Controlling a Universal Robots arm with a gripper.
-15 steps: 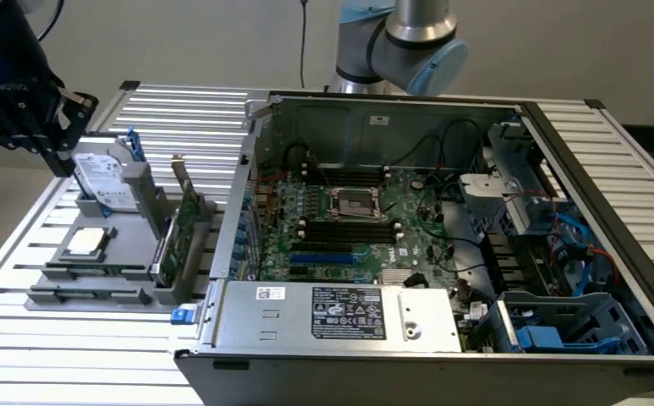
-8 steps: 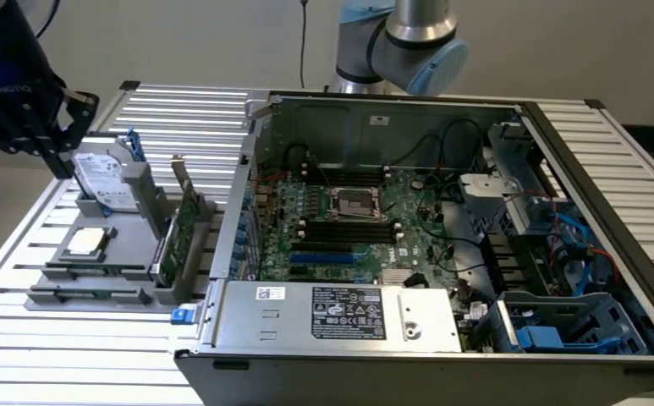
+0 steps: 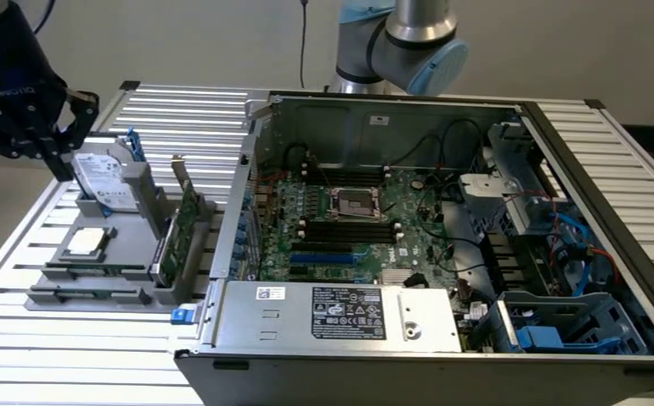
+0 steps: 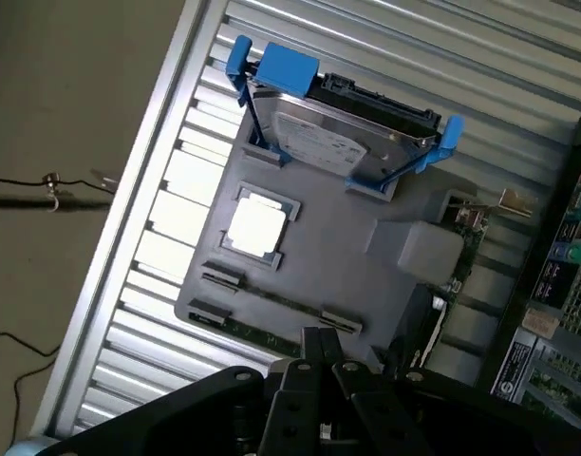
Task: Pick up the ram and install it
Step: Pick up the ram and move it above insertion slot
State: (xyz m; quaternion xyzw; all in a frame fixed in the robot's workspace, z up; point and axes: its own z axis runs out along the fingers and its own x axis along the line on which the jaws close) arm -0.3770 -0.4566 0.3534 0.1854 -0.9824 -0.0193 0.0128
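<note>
The ram (image 4: 257, 334) is a thin green stick standing on edge in the outer slot of the grey holder (image 4: 347, 275), beside a silver processor (image 4: 257, 228). My gripper (image 4: 317, 344) is shut with nothing between its fingers, and hovers above the holder's edge close to the ram. In the exterior view the black gripper (image 3: 63, 162) hangs at the left, over the near end of the grey holder (image 3: 112, 279) by the ram. The black memory slots (image 3: 349, 228) lie on the motherboard inside the open computer case (image 3: 304, 309).
The holder also carries a hard drive in a blue bracket (image 4: 343, 128) and a green expansion card (image 3: 180, 224) standing upright. The case stands on a slatted metal table (image 3: 67, 364), with cables and blue drive cages (image 3: 552, 326) at the exterior view's right.
</note>
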